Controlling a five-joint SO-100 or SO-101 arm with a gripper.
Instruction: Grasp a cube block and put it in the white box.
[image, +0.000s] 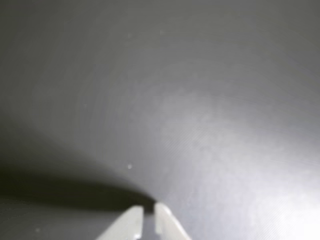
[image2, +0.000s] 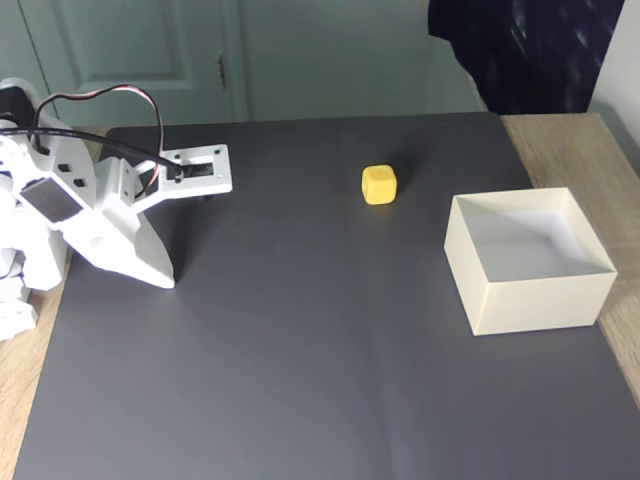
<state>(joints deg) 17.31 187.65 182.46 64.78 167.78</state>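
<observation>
Parked at the left of the fixed view, gripper (image2: 200, 198) folded low over the dark mat (image2: 300, 350), fingertips (image: 134, 225) nearly together with only a slim gap, nothing between them. Off to its right, well apart, cube block (image2: 379, 184) sitting free on the mat; farther right again, white box (image2: 530, 295), apparently empty. Reach step not yet begun, by the look of it: next, a swing toward the cube and wider jaws. Close-up of pale fingertips and their shadow in the wrist view; cube and box laid out in the fixed view.
</observation>
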